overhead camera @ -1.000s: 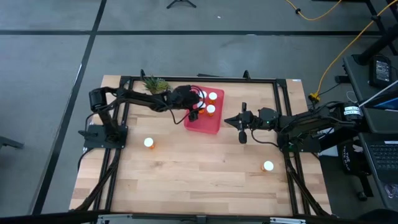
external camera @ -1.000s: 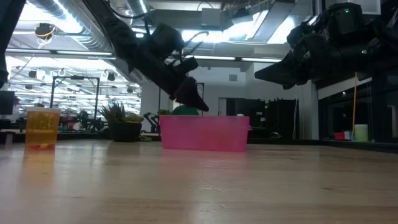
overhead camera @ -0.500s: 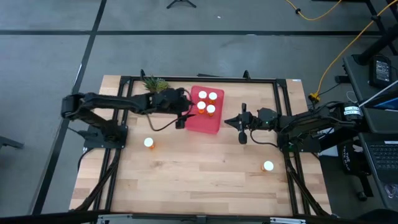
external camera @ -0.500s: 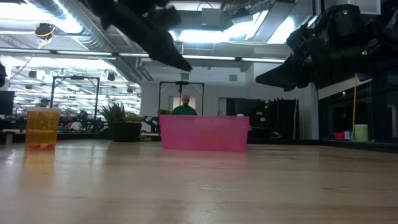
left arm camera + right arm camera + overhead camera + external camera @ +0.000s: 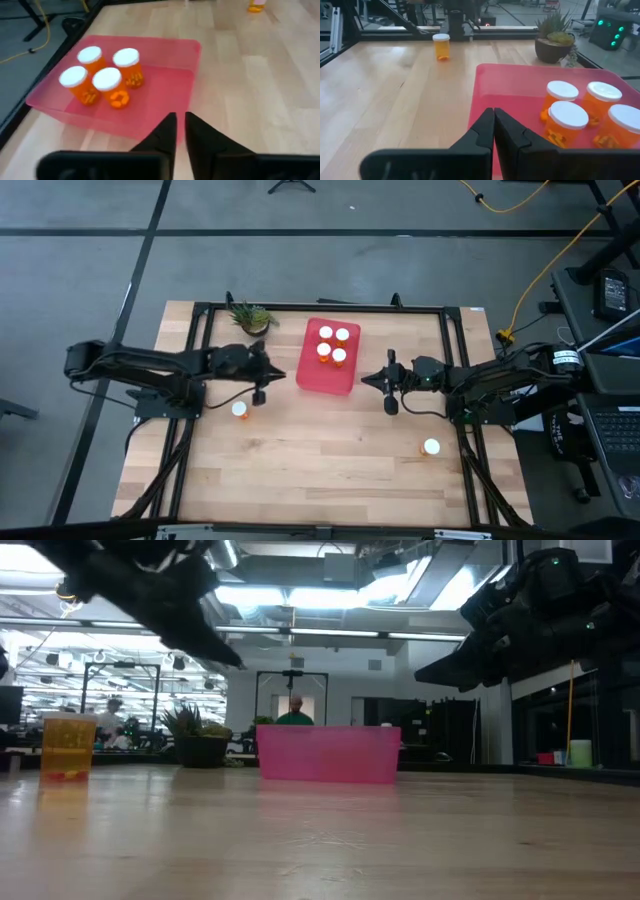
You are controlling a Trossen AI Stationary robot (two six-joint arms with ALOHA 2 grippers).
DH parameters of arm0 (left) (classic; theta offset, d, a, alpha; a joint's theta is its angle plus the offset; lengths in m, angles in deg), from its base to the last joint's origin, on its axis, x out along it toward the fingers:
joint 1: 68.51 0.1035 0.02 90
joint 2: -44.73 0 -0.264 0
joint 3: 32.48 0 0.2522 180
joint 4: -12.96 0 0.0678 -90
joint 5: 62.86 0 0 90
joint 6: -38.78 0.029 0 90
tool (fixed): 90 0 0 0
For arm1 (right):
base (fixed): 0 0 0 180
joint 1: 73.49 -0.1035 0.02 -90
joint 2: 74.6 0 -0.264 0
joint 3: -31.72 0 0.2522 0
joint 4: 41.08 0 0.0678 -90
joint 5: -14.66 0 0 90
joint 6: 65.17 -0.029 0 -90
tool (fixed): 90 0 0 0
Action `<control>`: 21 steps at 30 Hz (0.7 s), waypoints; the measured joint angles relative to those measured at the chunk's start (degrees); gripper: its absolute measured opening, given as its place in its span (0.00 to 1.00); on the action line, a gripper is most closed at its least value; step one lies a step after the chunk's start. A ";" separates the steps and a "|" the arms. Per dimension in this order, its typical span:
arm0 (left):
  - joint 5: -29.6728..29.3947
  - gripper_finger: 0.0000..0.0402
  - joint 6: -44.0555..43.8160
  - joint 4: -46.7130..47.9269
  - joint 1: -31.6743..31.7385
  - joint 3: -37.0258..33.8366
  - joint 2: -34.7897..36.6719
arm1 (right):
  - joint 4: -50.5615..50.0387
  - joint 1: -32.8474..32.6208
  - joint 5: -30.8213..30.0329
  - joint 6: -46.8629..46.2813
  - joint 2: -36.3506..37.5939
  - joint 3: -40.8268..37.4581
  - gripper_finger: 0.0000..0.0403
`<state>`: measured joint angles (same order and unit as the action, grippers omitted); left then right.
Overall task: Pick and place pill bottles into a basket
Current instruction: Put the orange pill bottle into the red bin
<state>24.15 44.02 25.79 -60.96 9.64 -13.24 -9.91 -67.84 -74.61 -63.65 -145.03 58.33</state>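
Note:
The red basket (image 5: 326, 375) sits at the table's far middle, and several orange pill bottles with white caps (image 5: 332, 345) stand upright inside it. One more bottle (image 5: 240, 410) stands on the table near the left, and another (image 5: 431, 447) stands at the near right. My left gripper (image 5: 283, 376) hangs just left of the basket. Its fingers (image 5: 172, 125) are shut with nothing between them. My right gripper (image 5: 364, 378) hovers just right of the basket, shut and empty (image 5: 493, 112).
A small potted plant (image 5: 250, 317) stands at the far edge, left of the basket. A black frame rail (image 5: 320, 307) runs around the table. Bare wood lies across the near half of the table. In the low view a person shows in the room beyond the basket (image 5: 328, 753).
My left gripper has drawn back from above the basket toward the table's left edge and has risen. The bottles it covered now show standing in the basket. My right arm has kept still.

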 joint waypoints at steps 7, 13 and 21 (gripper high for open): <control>-0.22 0.01 -8.21 7.52 -2.35 -2.23 8.70 | -0.09 0.00 -0.02 0.24 0.00 0.00 0.04; -2.38 0.01 -20.72 24.64 -7.89 0.43 12.54 | -0.12 0.01 -0.02 0.24 0.00 0.00 0.04; -1.87 0.00 -33.20 37.13 -16.49 7.04 13.00 | 1.30 0.09 -0.22 2.09 0.00 0.00 0.04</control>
<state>22.28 10.82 62.92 -77.45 16.68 -0.24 -8.61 -67.74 -74.83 -61.56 -145.03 58.33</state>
